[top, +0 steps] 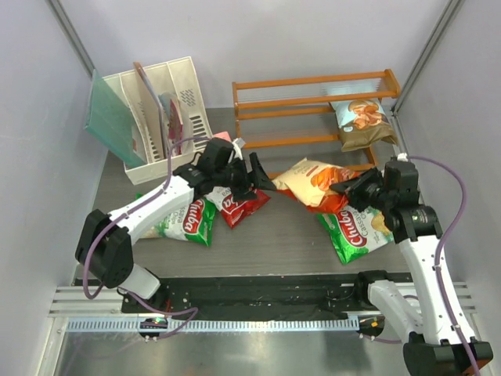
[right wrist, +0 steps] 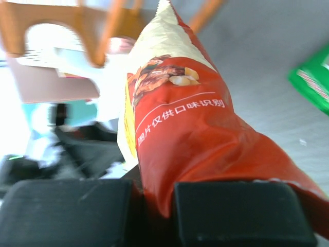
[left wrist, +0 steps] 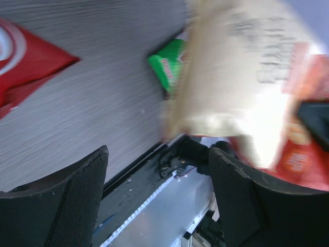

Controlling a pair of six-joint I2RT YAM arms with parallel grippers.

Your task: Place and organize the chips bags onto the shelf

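Observation:
My right gripper [top: 349,188] is shut on the edge of the cream/orange-red chips bag [top: 313,182] and holds it above the table in front of the orange-brown shelf [top: 313,98]; the bag fills the right wrist view [right wrist: 190,139]. My left gripper [top: 260,178] is open and empty, just left of that bag, which shows blurred in the left wrist view [left wrist: 241,77]. A red Chiba bag [top: 239,207] lies under the left gripper. Green Chiba bags lie at the left [top: 188,222] and right [top: 356,231]. A light-blue/brown bag [top: 362,121] leans on the shelf's right end.
A white plastic file organizer [top: 160,117] with folders stands at the back left beside the shelf. A black mat and metal rail [top: 258,294] run along the table's near edge. Grey walls close in both sides.

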